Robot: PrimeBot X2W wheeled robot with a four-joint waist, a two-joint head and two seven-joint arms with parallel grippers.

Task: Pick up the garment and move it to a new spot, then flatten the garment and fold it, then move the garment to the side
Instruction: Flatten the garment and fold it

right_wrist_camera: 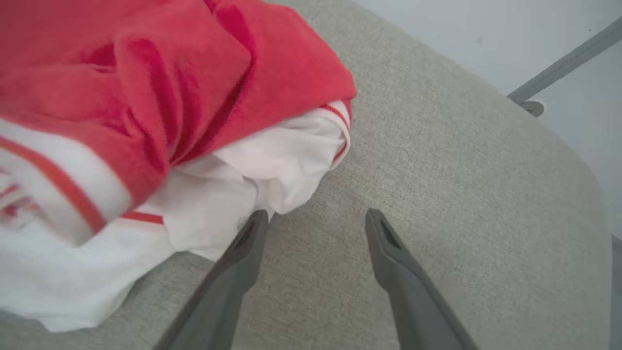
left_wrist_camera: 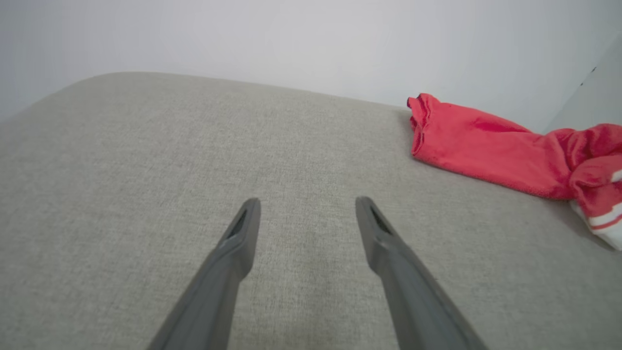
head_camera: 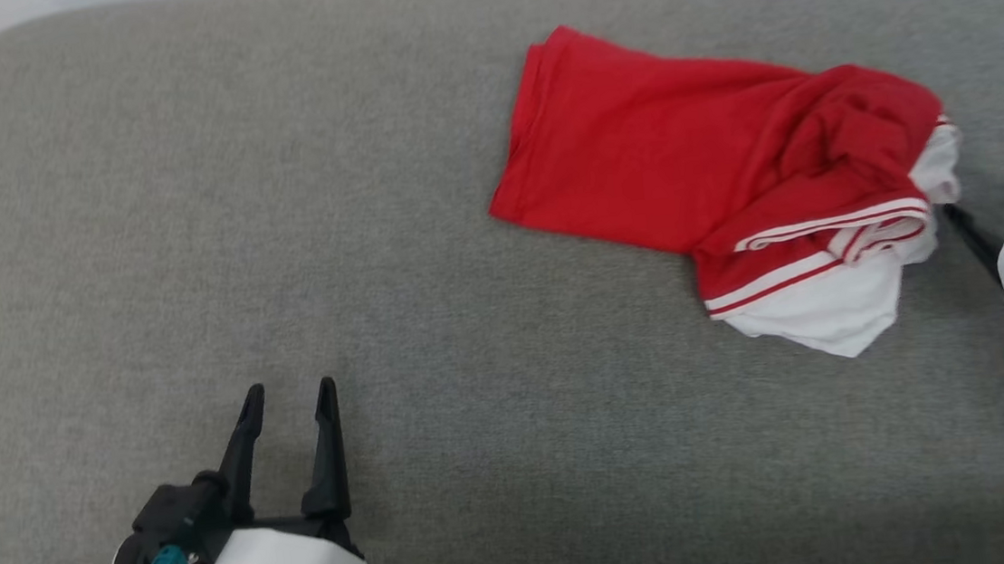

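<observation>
The garment is lying crumpled on the grey fabric surface, sitting in the upper right of the head view; its flat red part is stretching toward the upper middle of the frame, while its bunched end, showing white panels and red-and-white striped edging, is lying toward the right edge. The left gripper is resting at the lower left of the head view, well apart from the garment; its two dark fingers are standing spread with nothing between them. In the left wrist view the same gripper is pointing across bare grey fabric, its fingers parted wide, and the garment is showing at the right side of the frame under a pale wall. The right gripper is sitting just beside the garment's bunched white end; its fingers are spread apart and holding nothing; the left-hand finger's tip is lying right at the edge of a white fold, though whether it is touching cannot be told. In the head view this gripper is reaching in from the right edge, just beside the white cloth.
</observation>
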